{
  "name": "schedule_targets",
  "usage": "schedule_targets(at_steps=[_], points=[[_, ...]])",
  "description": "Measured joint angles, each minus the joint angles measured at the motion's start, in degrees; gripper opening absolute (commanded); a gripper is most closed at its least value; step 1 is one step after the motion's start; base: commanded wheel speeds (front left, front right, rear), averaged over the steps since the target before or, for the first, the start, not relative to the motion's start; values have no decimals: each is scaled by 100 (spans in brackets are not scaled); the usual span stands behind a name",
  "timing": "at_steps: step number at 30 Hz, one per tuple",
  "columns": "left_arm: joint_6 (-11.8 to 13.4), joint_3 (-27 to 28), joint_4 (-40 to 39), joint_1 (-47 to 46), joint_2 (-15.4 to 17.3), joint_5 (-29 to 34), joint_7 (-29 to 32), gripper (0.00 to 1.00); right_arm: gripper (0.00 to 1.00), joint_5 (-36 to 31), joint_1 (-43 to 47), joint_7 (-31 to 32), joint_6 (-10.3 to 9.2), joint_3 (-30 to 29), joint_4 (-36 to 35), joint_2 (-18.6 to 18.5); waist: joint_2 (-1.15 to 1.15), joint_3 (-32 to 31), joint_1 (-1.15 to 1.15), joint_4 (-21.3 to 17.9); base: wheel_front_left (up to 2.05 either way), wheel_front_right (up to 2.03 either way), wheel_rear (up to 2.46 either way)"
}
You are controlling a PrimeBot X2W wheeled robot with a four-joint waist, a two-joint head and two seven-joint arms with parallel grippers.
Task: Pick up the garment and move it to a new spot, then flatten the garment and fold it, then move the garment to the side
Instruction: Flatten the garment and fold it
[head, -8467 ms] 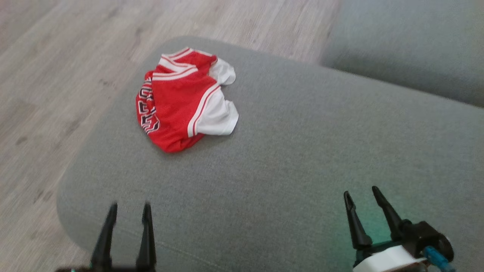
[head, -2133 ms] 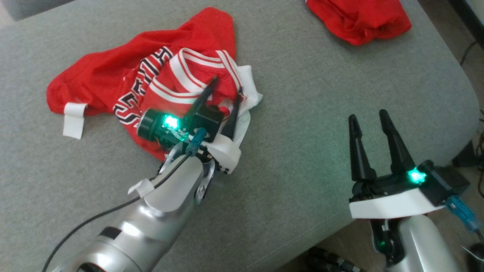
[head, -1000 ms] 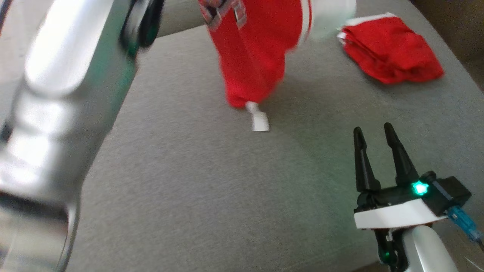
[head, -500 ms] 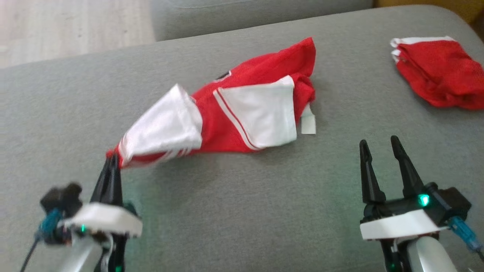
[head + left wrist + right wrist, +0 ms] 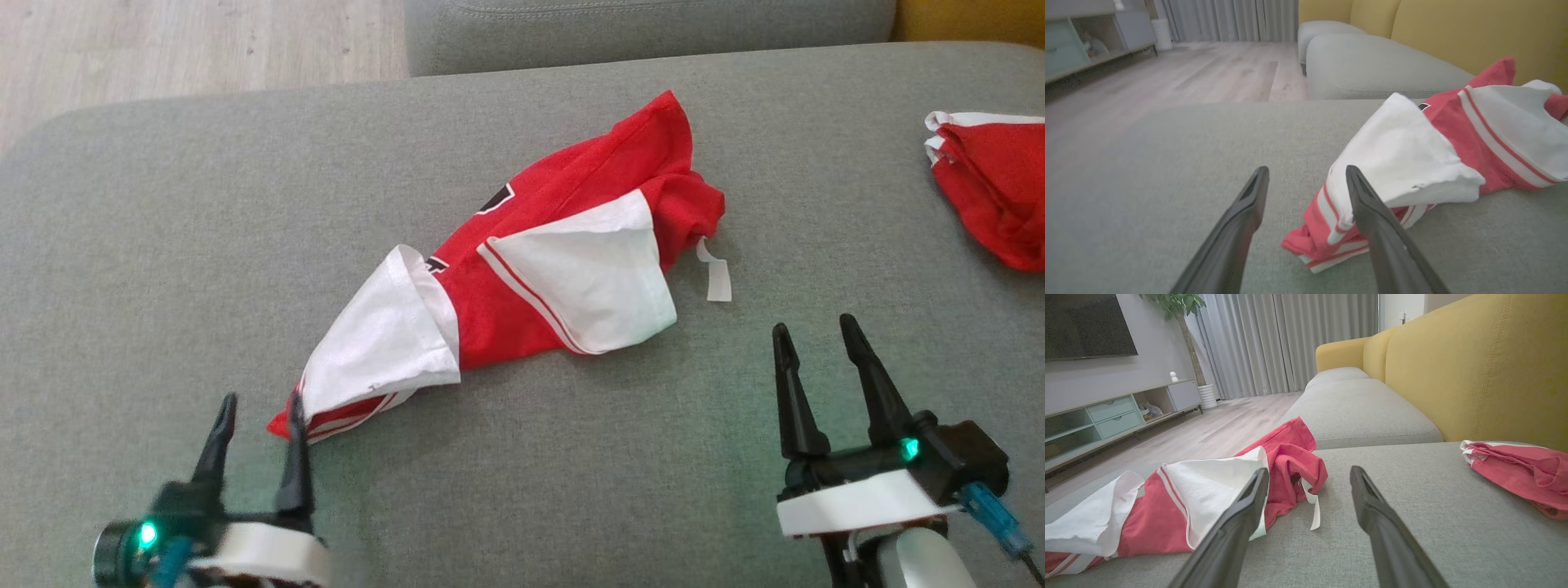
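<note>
The grey sofa seat point(image 5: 163, 212) spreads across the head view, with wooden floor point(image 5: 180, 41) beyond its far edge and a yellow backrest point(image 5: 1474, 367) rising behind it in the right wrist view. The red and white garment point(image 5: 571, 237) lies crumpled in a long diagonal on the middle of the seat, its red body toward the far right and its striped end pointing to the near left. A second red garment point(image 5: 992, 192) lies bunched at the seat's right edge, well apart from the first. The left end effector point(image 5: 261, 404) is at the near left, fingers spread and holding nothing; the striped end lies just beside its right finger. The right end effector point(image 5: 815, 327) is also spread wide and empty, near the white sleeve. A small white label point(image 5: 718, 282) trails from the garment's right side
</note>
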Motion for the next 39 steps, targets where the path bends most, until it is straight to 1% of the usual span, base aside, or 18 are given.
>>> schedule_targets(at_steps=[2, 4, 7, 9, 11, 14, 19, 23, 28, 36, 37, 38, 39], points=[[172, -38, -261, -10, 24, 734, -1, 100, 100, 0, 0, 0, 0, 8, 0, 0, 0, 10, 0, 26, 0, 0, 0], [224, -211, -425, -41, 37, 1280, -1, 100, 100, 0, -2, 0, 0, 26, 0, 0, 0, 24, 0, 28, 0, 0, 0], [188, -670, -391, -203, 56, 1875, -9, 100, 100, 0, -6, 0, 0, 51, 1, 0, 0, 55, 0, 10, 0, 0, 0], [118, -956, -232, -430, 60, 2194, 22, 100, 100, 0, -13, 0, 0, 80, 9, 0, 0, 84, 0, -19, 0, 0, 0], [32, -1300, 40, -883, 68, 2637, 267, 100, 100, 1, -29, 0, 0, 138, 33, 0, 0, 134, 0, -83, 0, 0, 0], [-4, -1496, 279, -1306, 65, 2984, 495, 100, 100, 2, -70, 0, 0, 160, 38, 0, 0, 193, 0, -153, 0, 0, 0], [-63, -1607, 577, -1594, 43, 3105, 859, 100, 100, 46, -152, 0, 0, 152, 37, -1, 0, 293, 1, -289, 0, 0, 0], [-153, -1651, 642, -1587, 43, 3084, 926, 100, 100, 54, -154, 0, 0, 118, 34, -1, 0, 372, 1, -371, 0, 0, 0], [-155, -1683, 501, -1540, 60, 3000, 1038, 100, 100, 104, -156, 0, 0, 53, 19, -1, 0, 435, 1, -373, 0, 0, 0], [-97, -1806, 436, -1559, 153, 3210, 1116, 100, 100, 113, -287, 0, 0, 82, 16, -1, 0, 502, 1, -328, 0, 0, 0], [-97, -1834, 460, -1575, 160, 3241, 1116, 91, 100, 113, -301, 0, 0, 90, 13, -1, 0, 512, 0, -329, 0, 0, 0], [-75, -1840, 495, -1590, 162, 3266, 1116, 72, 100, 113, -308, 0, 0, 92, 10, -1, 0, 523, 0, -332, 0, 0, 0], [-51, -1849, 537, -1611, 165, 3289, 1116, 48, 100, 113, -313, 0, 0, 93, 10, -1, 0, 532, 1, -336, 0, 0, 0]])
